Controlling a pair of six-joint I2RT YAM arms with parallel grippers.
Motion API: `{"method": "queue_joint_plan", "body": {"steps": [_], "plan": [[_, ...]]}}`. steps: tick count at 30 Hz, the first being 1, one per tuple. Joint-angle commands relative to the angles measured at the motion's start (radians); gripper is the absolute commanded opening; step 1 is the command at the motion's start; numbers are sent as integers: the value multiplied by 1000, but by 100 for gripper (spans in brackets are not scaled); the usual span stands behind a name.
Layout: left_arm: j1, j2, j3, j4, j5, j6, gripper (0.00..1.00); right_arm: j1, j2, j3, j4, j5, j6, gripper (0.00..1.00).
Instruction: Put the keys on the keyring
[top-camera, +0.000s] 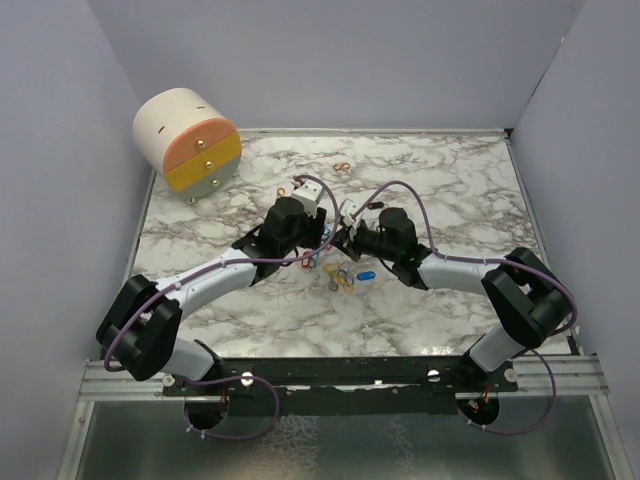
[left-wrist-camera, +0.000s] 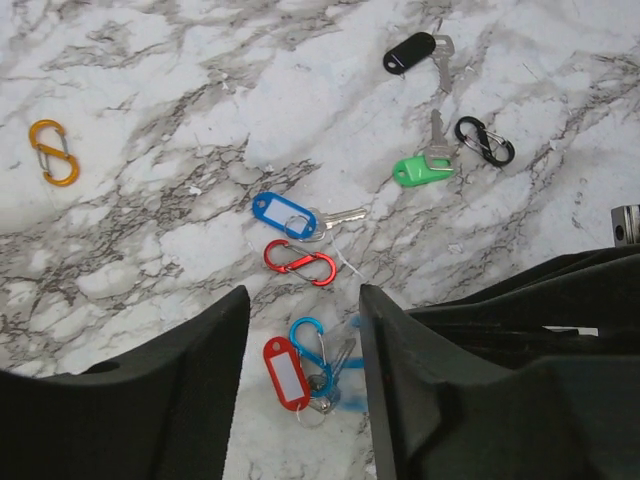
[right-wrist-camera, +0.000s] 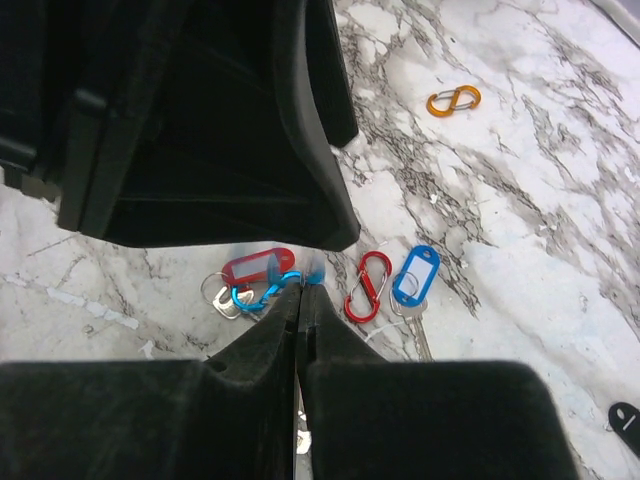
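Above the blue clip (left-wrist-camera: 310, 345), left gripper (left-wrist-camera: 305, 295) half parted, empty; right gripper (right-wrist-camera: 300, 290) pinched shut in the air, hold unclear. Best: pin clip, then fetch blue-tagged key (left-wrist-camera: 275, 212) near it.

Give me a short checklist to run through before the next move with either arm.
1. Right gripper shut on the blue carabiner: no, it lies on the marble below the tips.
2. Left gripper open: ok, the jaws stand apart.
3. Red-tag key hooked on the blue carabiner: cannot tell, they overlap.
4. Blue-tag key free to pick: ok, it lies on the marble beside the red carabiner.
5. Green-tag key in view: ok, beside the black carabiner.
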Motion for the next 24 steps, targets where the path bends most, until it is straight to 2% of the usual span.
{"method": "queue_joint_plan", "body": {"steps": [1, 4, 11, 16, 19, 24], "plan": [[3, -71, 6, 16, -117, -38, 52, -5, -32, 35, -52, 65, 24, 1], [3, -98, -6, 1, -189, -59, 60, -4, -45, 45, -80, 105, 32, 1], [3, -132, -15, -37, -272, -83, 65, -25, -76, 89, -158, 292, 81, 1], [4, -134, -17, -46, -262, -84, 68, -101, -71, 126, -173, 546, 195, 1], [3, -122, -16, -49, -248, -92, 73, -165, -43, 170, -218, 675, 299, 1], [3, -81, -6, -46, -228, -102, 78, -276, 45, 286, -352, 735, 436, 1]]}}
